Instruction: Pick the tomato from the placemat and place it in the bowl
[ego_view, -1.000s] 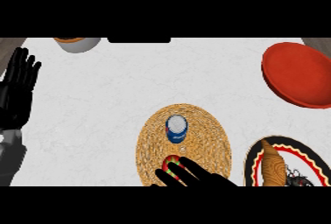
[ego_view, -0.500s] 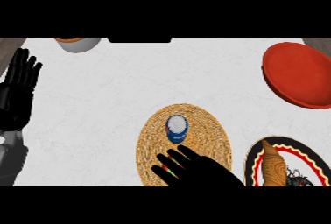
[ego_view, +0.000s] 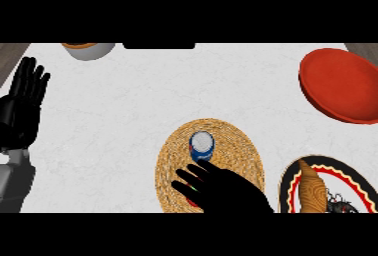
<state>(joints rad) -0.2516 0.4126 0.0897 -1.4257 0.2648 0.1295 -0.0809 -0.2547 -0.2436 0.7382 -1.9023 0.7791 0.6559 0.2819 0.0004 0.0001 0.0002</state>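
Bare tabletop (ego_view: 133, 100) lies open between the woven placemat (ego_view: 244, 145) and red bowl (ego_view: 341, 85); a can (ego_view: 201, 146) stands on the placemat.

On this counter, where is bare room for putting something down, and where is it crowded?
Free: the wide counter patch between the left hand, the placemat and the red bowl. Crowded: the lower right, where the right hand covers the placemat beside the can and the patterned plate.
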